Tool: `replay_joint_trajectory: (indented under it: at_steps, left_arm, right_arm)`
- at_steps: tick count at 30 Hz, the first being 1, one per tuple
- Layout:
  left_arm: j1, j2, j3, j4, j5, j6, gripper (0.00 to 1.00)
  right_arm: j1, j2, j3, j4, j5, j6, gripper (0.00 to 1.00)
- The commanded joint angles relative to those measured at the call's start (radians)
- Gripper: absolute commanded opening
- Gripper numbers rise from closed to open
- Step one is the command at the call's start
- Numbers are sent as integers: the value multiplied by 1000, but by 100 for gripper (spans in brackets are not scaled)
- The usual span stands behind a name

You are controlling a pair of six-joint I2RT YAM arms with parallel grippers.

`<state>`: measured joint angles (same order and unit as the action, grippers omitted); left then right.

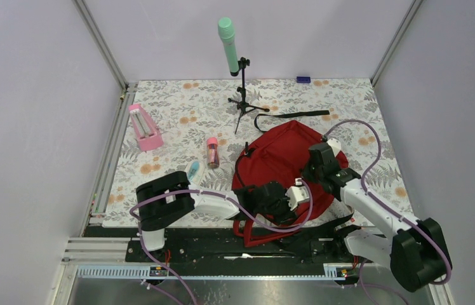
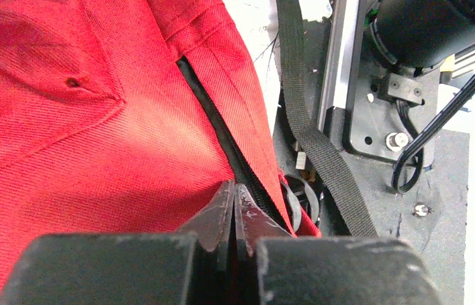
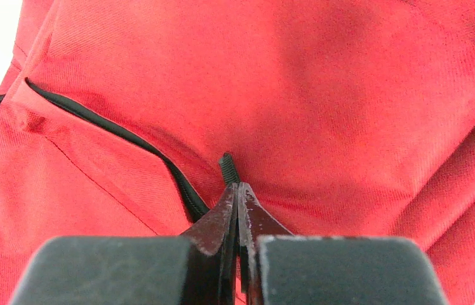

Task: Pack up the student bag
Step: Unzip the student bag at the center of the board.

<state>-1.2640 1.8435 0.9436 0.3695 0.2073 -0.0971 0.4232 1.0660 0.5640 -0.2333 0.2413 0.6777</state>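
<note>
At the table's (image 1: pixel 171 108) near edge, left claw (image 2: pixel 234 187) is closed at the student bag's (image 1: pixel 286 152) zipper (image 2: pixel 216 121); whether it pinches fabric is unclear. Toward 2 o'clock, right claw (image 3: pixel 237 187) grips the zipper pull (image 3: pixel 226 166). The zipper's long axis likely runs between the two claws.

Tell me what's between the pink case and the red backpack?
A small pink bottle and a light-blue object, left of the red backpack, in the top view.

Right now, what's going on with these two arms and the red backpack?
Both arms are on the student bag. The right gripper is pinched shut on a black zipper pull; the left gripper is shut at a zipper edge. The pink box and small bottle sit unpacked on the table.
</note>
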Motion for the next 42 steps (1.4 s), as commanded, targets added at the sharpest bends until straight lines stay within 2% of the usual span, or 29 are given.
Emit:
replay_joint_trajectory:
  at_steps: [1, 7, 18, 32, 39, 40, 42]
  left_arm:
    - [-5, 5, -28, 26, 39, 14, 0]
    - [-5, 12, -26, 27, 43, 17, 0]
    - [-5, -5, -51, 57, 40, 9, 0]
    - [-5, -30, -84, 99, 29, 0, 0]
    - [-5, -75, -88, 113, 8, -54, 0]
    - [-4, -90, -92, 118, 3, -69, 5]
    - [-3, -127, -110, 151, -7, -90, 22]
  right_arm:
    - [-2, 92, 115, 106, -30, -42, 0]
    - [22, 166, 200, 169, -16, -50, 0]
    - [85, 436, 393, 225, 24, -150, 0]
    - [125, 709, 681, 312, -10, -260, 0]
    - [129, 714, 725, 289, -23, -290, 0]
    - [129, 695, 725, 272, -17, -299, 5]
    - [127, 650, 717, 246, 2, -325, 24]
